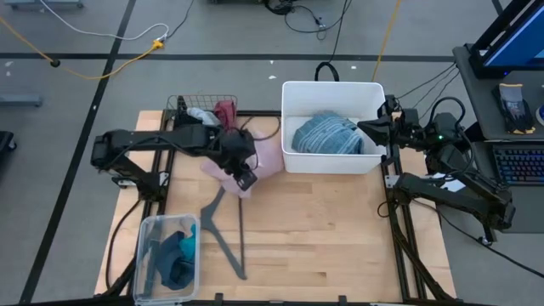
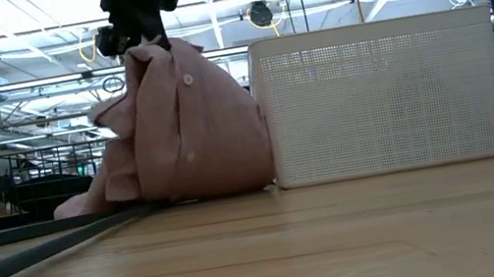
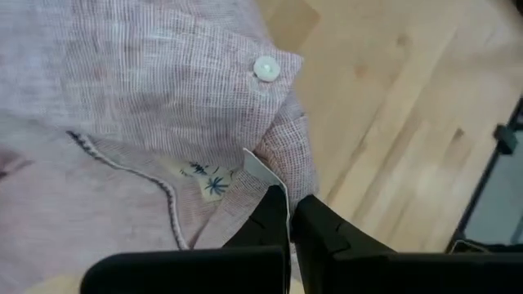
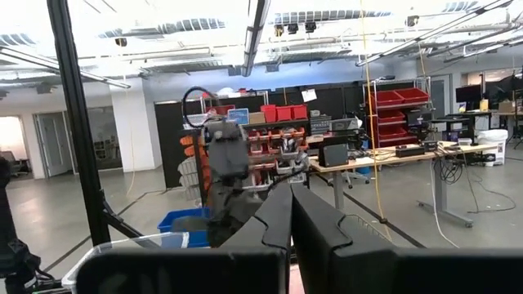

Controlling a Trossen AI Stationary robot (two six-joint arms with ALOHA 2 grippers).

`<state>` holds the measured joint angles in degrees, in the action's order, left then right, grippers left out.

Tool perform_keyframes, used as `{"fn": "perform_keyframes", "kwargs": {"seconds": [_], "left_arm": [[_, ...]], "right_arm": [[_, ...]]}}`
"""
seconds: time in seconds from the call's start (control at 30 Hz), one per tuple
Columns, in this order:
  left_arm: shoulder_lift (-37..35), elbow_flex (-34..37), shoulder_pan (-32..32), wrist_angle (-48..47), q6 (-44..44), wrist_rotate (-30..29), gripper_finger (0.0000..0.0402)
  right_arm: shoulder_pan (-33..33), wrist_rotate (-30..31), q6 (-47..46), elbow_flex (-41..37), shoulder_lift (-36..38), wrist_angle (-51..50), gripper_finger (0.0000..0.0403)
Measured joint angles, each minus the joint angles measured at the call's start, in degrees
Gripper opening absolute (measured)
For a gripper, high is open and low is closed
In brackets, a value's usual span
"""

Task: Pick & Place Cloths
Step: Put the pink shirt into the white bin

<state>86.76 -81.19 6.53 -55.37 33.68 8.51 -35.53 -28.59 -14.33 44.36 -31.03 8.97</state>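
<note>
A pink shirt [image 1: 262, 155] with a white button [image 3: 265, 68] stands bunched up beside the white bin [image 1: 289, 161]. My left gripper [image 1: 246, 178] is shut on its top, as the low view shows [image 2: 149, 37]. In the bin lies a blue striped cloth [image 1: 327, 134]. My right gripper [image 1: 364, 127] is shut and bare, raised over the bin's right rim; its wrist view [image 4: 290, 214] looks into the room. My left gripper pinches a bunched edge of the pink shirt beside its white tag [image 3: 263, 170] between its two fingers. The fingers slant down from above. The shirt hangs below them in loose folds, and its lower part [image 2: 186, 190] rests on the table.
A wire basket [image 1: 180, 105] at the far left holds maroon and grey cloths. A clear tub [image 1: 144, 255] at the near left holds teal and dark blue pieces. A thin grey hanger [image 1: 228, 234] lies on the table to the right of the tub. Bare wood lies at the near right.
</note>
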Motion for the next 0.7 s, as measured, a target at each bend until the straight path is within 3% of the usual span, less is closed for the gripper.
{"fn": "perform_keyframes", "kwargs": {"seconds": [0.37,0.5,0.7], "left_arm": [[0.3,0.0,-5.4,1.8,2.6,-5.1,0.0],[0.3,0.0,-6.5,1.5,4.7,-12.2,0.0001],[0.6,0.0,-6.9,-1.3,5.7,-13.9,0.0033]], "right_arm": [[0.0,-0.5,0.0,0.0,0.0,0.0,0.0],[0.0,-2.0,-1.2,0.0,0.0,0.0,0.0],[0.0,-3.3,-1.7,0.0,0.0,0.1,0.0]]}}
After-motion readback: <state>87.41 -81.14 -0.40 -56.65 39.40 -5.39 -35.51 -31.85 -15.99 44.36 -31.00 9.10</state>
